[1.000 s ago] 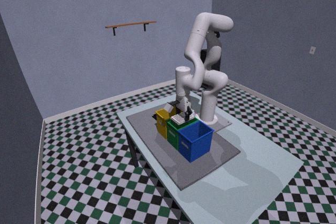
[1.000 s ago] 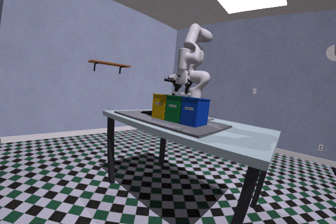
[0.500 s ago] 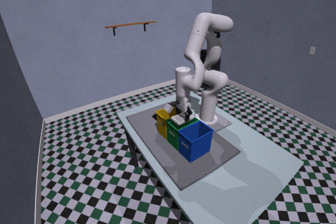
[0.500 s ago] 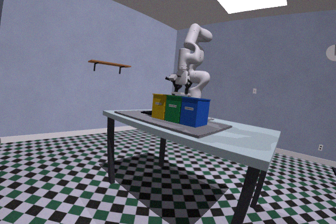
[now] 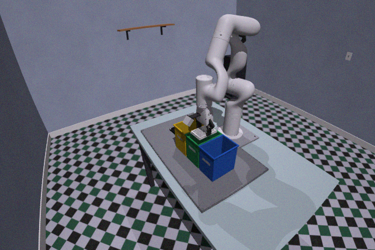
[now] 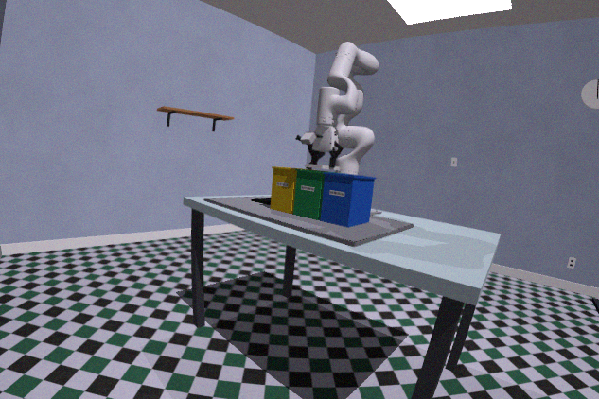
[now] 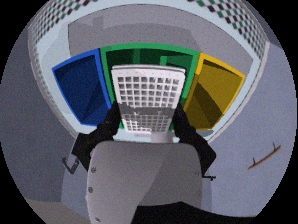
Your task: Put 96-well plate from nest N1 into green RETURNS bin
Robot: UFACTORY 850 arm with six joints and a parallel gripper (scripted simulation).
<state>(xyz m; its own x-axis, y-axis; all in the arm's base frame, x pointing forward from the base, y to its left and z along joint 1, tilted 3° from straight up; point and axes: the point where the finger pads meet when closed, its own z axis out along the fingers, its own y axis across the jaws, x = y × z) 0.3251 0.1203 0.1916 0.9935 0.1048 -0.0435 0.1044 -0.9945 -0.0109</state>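
96-well plate (image 7: 148,100) clamped across its width between the fingers of the pincer (image 7: 148,123), release only just due. Held level directly over the mouth of the green RETURNS bin (image 7: 149,55), long axis running along the bin's length, away from the arm. Blue bin (image 7: 76,84) and yellow bin (image 7: 216,90) flanking, touching or nearly so. Straight drop judged enough. All on the grey mat (image 5: 224,183) of the desk (image 5: 298,178).
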